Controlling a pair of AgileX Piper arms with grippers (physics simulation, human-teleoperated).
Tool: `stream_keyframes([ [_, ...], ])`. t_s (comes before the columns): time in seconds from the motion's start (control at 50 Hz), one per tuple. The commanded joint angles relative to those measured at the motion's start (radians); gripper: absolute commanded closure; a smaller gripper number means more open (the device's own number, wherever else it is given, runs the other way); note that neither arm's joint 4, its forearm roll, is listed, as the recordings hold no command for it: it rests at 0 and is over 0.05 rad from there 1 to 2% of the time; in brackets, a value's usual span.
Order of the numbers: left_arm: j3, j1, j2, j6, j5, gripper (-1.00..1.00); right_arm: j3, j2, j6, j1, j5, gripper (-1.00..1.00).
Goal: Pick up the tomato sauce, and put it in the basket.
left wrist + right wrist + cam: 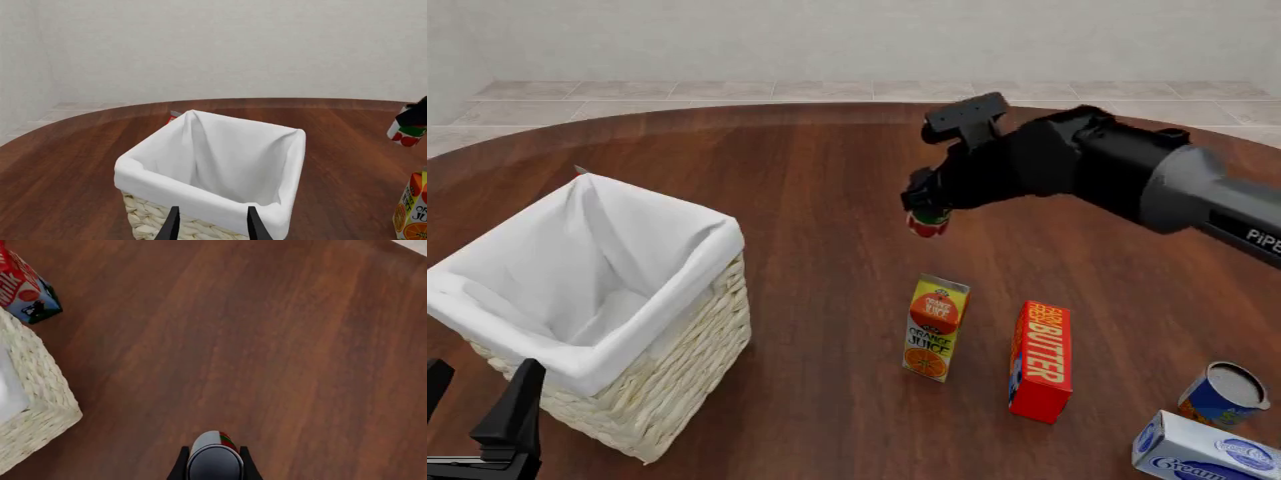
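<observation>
1. resting low beside the basket (681,330), the left gripper (481,420) has its fingers apart with nothing between them; the white liner folds over the rim and the inside looks bare.
2. right of the basket, above the bare table (827,200), the right gripper (929,212) is clamped on the tomato sauce (929,224), which hangs clear of the wood, well apart from the basket.
3. in the right wrist view the fingers press the can's curved sides, its grey top facing the camera. as a judgement: it is small, stiff and fairly light, but smooth metal could slip, so a hold across the middle of the body suits it.
4. below it stand the juice carton (936,328) and butter box (1042,361).
</observation>
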Motion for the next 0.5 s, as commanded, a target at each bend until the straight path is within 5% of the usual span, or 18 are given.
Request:
stream_keyframes([
  [0.02,0.000,0.000,0.000,0.000,0.000,-1.00,0.003,-0.121,0.015,0.102,0.040,1.00],
  [0.5,0.000,0.000,0.000,0.000,0.000,-1.00,-0.063,-0.219,0.042,0.316,0.124,1.00],
])
